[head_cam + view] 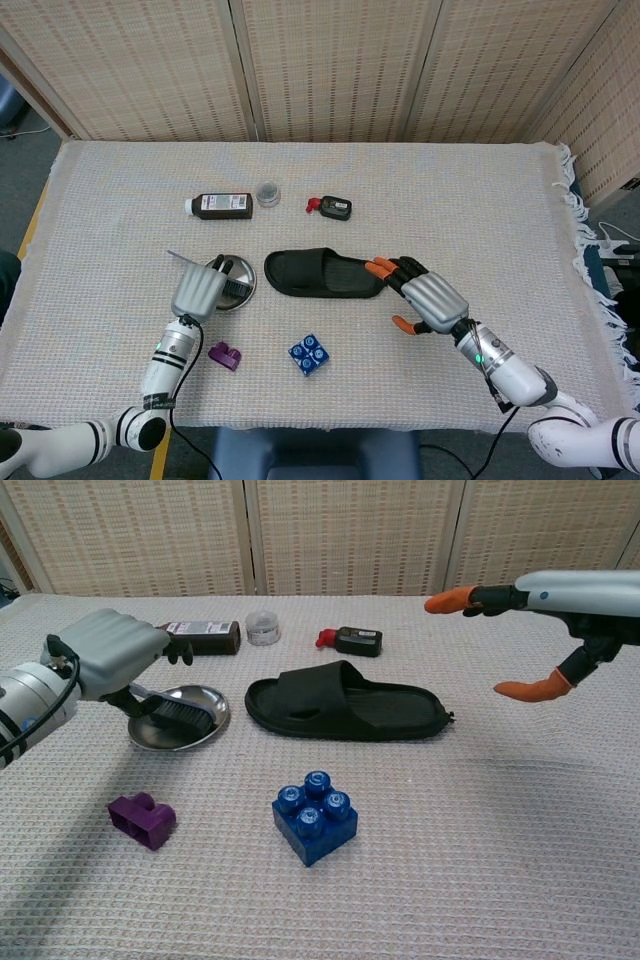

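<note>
While unreadable, white bottle label (226, 204) beyond left hand (199, 291) with brush (178, 712).

A staged test bench, this, not a home: a table under a beige woven cloth with a fringed edge (575, 190), woven rattan screens (330, 70) closing it off behind, grey floor and trailing cables (612, 232) alongside, unrelated odds and ends laid out.

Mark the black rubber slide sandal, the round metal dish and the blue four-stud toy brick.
Black rubber slide sandal (345, 708), chest view, on the strap over the foot opening.
Round metal dish (205, 730), chest view, on its bare front rim.
Blue four-stud toy brick (308, 354), head view, on its studded top.
</note>
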Controlling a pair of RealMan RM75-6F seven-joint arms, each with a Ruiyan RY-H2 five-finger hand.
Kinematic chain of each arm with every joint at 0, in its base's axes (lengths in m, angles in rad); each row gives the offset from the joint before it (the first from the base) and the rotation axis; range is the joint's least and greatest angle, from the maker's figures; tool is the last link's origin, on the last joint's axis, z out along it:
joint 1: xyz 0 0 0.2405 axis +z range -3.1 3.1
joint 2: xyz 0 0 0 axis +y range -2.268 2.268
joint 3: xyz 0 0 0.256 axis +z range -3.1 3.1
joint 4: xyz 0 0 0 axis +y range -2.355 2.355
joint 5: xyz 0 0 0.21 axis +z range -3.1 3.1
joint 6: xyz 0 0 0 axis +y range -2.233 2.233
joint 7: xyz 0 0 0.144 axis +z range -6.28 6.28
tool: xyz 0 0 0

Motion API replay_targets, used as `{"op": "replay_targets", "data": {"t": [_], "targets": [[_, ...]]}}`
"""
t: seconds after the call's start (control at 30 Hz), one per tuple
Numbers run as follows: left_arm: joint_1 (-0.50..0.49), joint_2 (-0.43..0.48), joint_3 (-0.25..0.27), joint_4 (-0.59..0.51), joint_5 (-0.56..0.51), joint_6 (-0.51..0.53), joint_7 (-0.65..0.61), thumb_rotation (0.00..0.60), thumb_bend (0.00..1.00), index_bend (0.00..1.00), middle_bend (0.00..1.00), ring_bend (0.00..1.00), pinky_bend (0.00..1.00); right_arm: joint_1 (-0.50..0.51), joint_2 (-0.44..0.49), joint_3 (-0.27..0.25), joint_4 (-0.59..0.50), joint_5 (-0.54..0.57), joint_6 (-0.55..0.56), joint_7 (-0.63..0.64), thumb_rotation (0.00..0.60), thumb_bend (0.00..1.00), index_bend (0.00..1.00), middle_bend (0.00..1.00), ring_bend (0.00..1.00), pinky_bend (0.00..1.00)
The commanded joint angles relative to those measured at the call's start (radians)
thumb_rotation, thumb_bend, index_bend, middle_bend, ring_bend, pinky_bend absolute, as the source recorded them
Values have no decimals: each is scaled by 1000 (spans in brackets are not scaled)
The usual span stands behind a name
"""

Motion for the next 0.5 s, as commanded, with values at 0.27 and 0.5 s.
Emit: {"op": "replay_targets", "data": {"t": [0.27, 0.5], "targets": [[387, 443, 261, -321, 344, 379, -589, 600, 379, 74, 50, 6, 187, -248, 50, -151, 15, -167, 325, -136, 600, 196, 0, 0, 0, 0], [575, 416, 299, -96, 408, 597, -789, 600, 376, 46, 0, 0, 175, -474, -67, -194, 191, -204, 613, -225, 600, 194, 0, 0, 0, 0]]}}
